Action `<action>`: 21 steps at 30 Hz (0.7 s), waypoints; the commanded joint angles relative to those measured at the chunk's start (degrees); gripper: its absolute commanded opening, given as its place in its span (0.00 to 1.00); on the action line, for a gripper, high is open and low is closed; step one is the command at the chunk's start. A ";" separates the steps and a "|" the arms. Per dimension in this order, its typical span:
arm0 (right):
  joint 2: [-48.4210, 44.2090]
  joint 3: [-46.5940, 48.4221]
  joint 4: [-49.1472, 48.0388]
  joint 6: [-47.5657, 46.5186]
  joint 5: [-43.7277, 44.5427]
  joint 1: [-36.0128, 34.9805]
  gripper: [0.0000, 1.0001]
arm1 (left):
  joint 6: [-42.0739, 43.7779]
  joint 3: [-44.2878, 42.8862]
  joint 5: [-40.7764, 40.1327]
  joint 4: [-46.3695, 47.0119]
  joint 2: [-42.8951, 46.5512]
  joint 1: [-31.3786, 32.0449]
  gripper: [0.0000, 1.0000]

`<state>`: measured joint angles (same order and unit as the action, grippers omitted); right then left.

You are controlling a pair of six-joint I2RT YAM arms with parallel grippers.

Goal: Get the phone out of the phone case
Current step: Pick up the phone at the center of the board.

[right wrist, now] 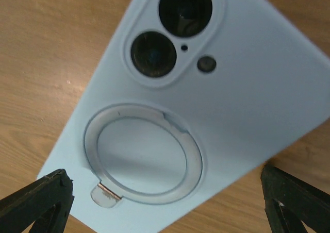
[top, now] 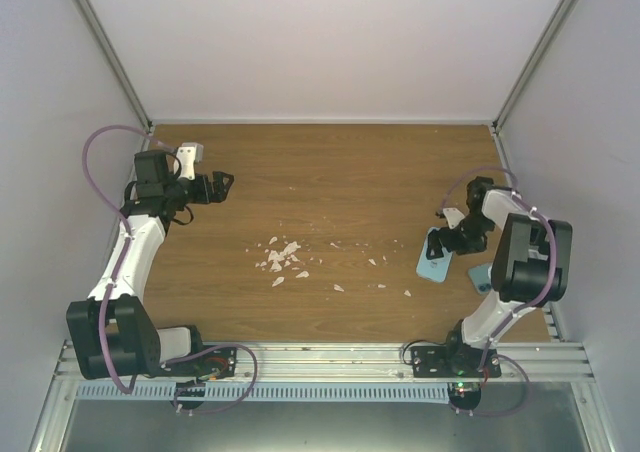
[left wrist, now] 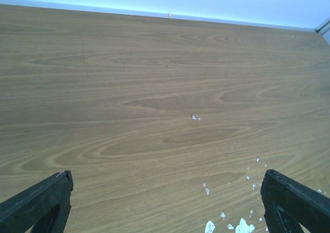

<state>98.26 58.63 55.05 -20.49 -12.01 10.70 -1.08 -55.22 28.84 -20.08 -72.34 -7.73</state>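
A light blue phone case [right wrist: 206, 104] lies back-up on the wooden table, and two camera lenses [right wrist: 184, 9] of the phone show through its cutout. It carries a flat ring stand [right wrist: 142, 153]. In the top view the case [top: 433, 262] lies at the right. My right gripper [right wrist: 165, 180] is open just above the case's lower end, with one finger on each side of it [top: 441, 236]. My left gripper [left wrist: 167, 179] is open and empty over bare wood at the far left [top: 222, 182].
White scraps [top: 280, 257] are scattered over the middle of the table, and some show in the left wrist view [left wrist: 242, 226]. A second bluish flat object [top: 480, 276] lies right of the case, partly hidden by the right arm. White walls enclose the table.
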 commanded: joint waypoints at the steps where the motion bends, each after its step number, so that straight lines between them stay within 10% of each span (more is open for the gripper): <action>1: 2.92 1.70 -1.46 0.88 -3.32 -1.15 1.00 | -0.41 0.76 -0.42 3.24 1.55 -0.52 0.99; 21: 0.94 -0.31 -8.60 -5.42 3.04 -20.68 1.00 | -0.59 0.82 0.12 3.38 1.84 -1.15 0.99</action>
<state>101.54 62.59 50.26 -22.44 -8.36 -6.37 -1.10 -54.89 28.86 -19.86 -71.66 -8.43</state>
